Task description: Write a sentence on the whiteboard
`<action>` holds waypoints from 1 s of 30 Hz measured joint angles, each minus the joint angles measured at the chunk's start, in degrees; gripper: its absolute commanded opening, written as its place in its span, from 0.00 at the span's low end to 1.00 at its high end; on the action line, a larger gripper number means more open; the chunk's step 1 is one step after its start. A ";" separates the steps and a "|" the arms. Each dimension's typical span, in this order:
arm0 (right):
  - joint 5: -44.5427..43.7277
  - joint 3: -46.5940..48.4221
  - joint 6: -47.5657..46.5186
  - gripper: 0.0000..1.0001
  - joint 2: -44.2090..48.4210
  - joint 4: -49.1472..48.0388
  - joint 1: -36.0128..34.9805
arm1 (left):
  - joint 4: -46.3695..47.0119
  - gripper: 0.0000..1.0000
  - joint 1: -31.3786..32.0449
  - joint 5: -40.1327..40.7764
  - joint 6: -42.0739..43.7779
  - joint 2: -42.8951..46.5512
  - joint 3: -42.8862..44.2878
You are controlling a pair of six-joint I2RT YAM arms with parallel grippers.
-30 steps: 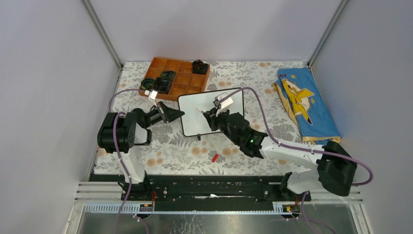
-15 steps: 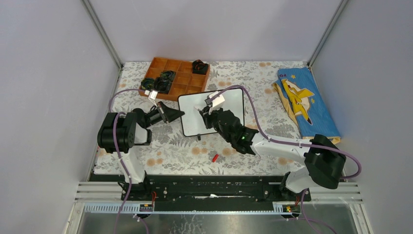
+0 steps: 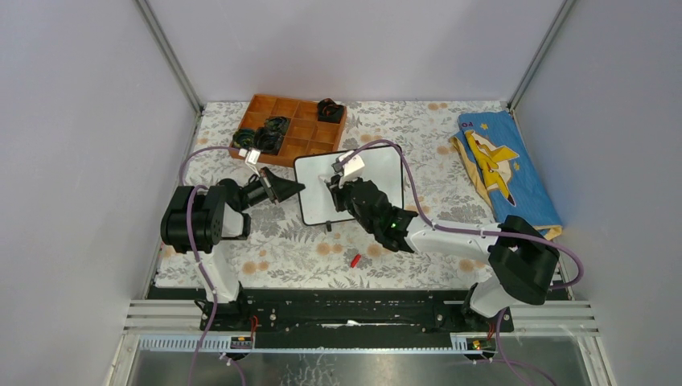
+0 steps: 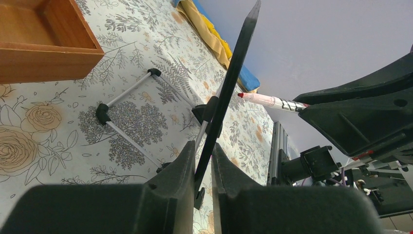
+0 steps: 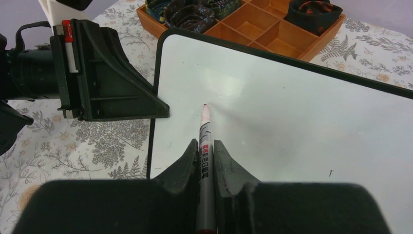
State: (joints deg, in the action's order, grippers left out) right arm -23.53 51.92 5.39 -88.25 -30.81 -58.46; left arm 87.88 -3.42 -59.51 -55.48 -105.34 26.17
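The whiteboard (image 3: 322,193) stands tilted on its small black feet in the middle of the table; it also shows edge-on in the left wrist view (image 4: 234,78) and face-on in the right wrist view (image 5: 302,117). My left gripper (image 3: 296,190) is shut on the board's left edge (image 4: 202,165). My right gripper (image 3: 336,186) is shut on a red marker (image 5: 204,141) whose tip is at or just off the board's upper left area. No sentence shows on the board; its face is blank.
An orange compartment tray (image 3: 293,129) with dark rolled items stands behind the board. A small red marker cap (image 3: 354,260) lies on the floral cloth in front. A blue and yellow folded cloth (image 3: 503,169) lies at the right.
My right gripper has moved left across the board with the marker, toward the board's upper left. The left gripper and the board have stayed put.
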 measured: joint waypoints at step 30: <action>-1.57 2.58 0.94 0.00 -3.65 -3.41 -0.07 | 0.00 0.12 0.07 0.15 0.02 0.09 -0.04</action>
State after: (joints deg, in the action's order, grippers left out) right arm -25.10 54.50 6.33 -91.90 -34.22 -58.52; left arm 87.88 -3.36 -59.35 -55.46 -105.25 26.13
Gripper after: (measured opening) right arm 0.159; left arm 0.199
